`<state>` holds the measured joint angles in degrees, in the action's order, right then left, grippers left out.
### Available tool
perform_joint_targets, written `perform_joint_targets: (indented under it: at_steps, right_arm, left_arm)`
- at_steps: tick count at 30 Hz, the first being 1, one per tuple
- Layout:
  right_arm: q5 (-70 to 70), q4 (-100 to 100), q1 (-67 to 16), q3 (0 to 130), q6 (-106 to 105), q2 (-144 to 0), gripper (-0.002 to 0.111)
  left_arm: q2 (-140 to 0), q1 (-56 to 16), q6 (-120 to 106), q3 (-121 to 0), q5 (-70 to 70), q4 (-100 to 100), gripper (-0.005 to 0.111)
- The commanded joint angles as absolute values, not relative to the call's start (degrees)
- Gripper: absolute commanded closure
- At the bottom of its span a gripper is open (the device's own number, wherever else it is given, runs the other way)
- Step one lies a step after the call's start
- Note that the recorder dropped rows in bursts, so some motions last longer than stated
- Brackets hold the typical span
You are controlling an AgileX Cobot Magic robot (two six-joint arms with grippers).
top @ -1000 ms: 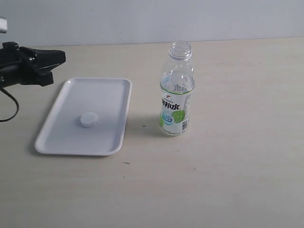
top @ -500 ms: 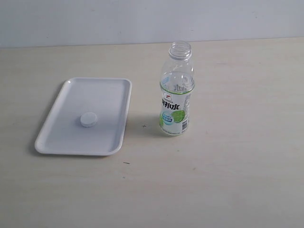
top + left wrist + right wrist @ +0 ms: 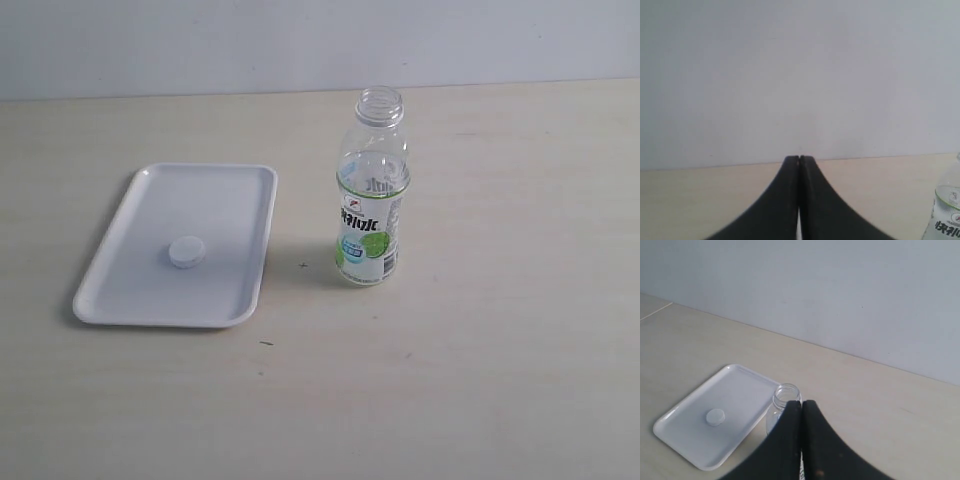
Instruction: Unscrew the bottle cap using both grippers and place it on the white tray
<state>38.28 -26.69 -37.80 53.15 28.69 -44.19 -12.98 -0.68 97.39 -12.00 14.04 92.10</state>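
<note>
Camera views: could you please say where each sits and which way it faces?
Exterior: raised off the arms, looking down at white tray, bottle cap, bottle; no robot parts.
Left wrist: behind the shut left claw, facing the wall.
Right wrist: behind the shut right claw, facing bottle and tray.
Shared: all three show the bottle.
</note>
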Motion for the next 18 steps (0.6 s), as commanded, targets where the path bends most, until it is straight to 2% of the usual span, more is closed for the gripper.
perform_joint_targets:
  at_steps: [1, 3, 4, 5, 6, 8, 12, 18]
  right_arm:
    - [37.86, -26.85, -37.38, 52.91, 28.68, -44.02, 0.108]
    - [37.86, -26.85, -37.38, 52.91, 28.68, -44.02, 0.108]
    - [37.86, -26.85, -37.38, 52.91, 28.57, -44.02, 0.108]
    - [37.86, -26.85, -37.38, 52.91, 28.57, -44.02, 0.108]
    - [37.86, -26.85, -37.38, 52.91, 28.57, -44.02, 0.108]
    - [37.86, -26.85, -37.38, 52.91, 28.57, -44.02, 0.108]
    - [37.86, -26.85, -37.38, 52.91, 28.57, -44.02, 0.108]
    - [37.86, -26.85, -37.38, 52.91, 28.57, -44.02, 0.108]
  left_arm:
    - [-12.7, -0.73, 97.23, -10.82, 16.21, 92.6, 0.107]
    - [-11.52, -0.58, 90.95, -9.32, 15.55, 85.12, 0.107]
    - [-10.59, -0.58, 75.75, -7.52, 14.13, 67.79, 0.107]
    - [-10.3, -0.58, 68.54, -6.67, 13.68, 59.61, 0.107]
    - [-9.2, -0.58, 51.94, -5.24, 11.35, 40.7, 0.107]
    - [-6.97, -0.58, 34.29, -4.42, 4.08, 22.75, 0.107]
    - [-3.57, -0.58, 24.19, -4.09, -6.87, 14.87, 0.107]
    - [-2.15, -0.58, 19.74, -0.64, -8.04, 14.77, 0.107]
